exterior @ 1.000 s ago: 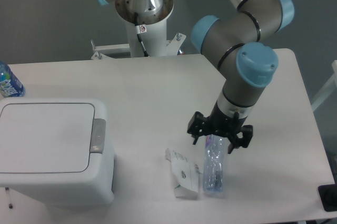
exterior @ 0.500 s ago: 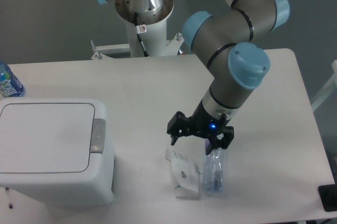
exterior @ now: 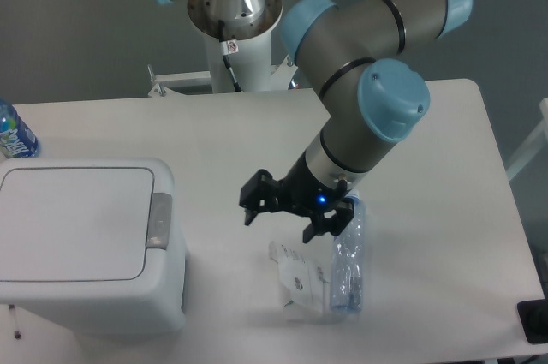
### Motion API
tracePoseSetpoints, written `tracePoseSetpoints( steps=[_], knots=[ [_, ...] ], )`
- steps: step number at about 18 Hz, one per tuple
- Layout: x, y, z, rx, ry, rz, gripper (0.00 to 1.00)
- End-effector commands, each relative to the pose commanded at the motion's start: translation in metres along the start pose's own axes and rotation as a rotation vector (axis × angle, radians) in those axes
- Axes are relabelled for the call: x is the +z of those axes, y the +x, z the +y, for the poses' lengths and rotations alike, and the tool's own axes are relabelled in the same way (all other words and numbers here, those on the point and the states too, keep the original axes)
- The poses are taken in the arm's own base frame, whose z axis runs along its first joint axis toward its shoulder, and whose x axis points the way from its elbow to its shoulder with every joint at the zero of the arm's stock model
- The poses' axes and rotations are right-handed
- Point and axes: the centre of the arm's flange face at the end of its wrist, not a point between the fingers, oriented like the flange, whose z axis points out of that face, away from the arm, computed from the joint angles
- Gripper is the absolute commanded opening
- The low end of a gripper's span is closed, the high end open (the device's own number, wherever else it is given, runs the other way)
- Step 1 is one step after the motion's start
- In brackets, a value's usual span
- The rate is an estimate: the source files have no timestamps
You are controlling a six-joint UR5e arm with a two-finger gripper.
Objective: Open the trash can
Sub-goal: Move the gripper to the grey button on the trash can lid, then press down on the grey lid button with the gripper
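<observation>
The trash can [exterior: 86, 244] is a large white boxy bin at the left front of the table. Its flat lid is down and its grey push latch [exterior: 159, 220] sits on the right edge of the lid. My gripper [exterior: 281, 218] hangs above the table to the right of the bin, about a hand's width from the latch. Its fingers stand apart and hold nothing.
A crushed clear plastic bottle [exterior: 348, 265] and a crumpled white carton [exterior: 300, 283] lie on the table just below and right of my gripper. A blue-labelled water bottle [exterior: 13, 133] stands at the far left edge behind the bin.
My gripper has moved left, away from above the crushed bottle and towards the trash can. The bin, bottle and carton have not moved.
</observation>
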Motion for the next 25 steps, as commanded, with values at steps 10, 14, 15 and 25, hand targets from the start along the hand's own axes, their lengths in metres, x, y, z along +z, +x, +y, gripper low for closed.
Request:
tracePoseSetpoints(
  steps=[10, 14, 15, 25],
  knots=[
    [-0.007, 0.051, -0.020, -0.039, 0.039, 0.024, 1.00],
    [-0.012, 0.066, -0.022, -0.048, 0.050, 0.022, 1.00],
    [-0.010, 0.070, -0.023, -0.044, 0.049, 0.026, 1.00],
    [0.002, 0.074, -0.024, -0.064, 0.033, 0.029, 1.00]
  ],
)
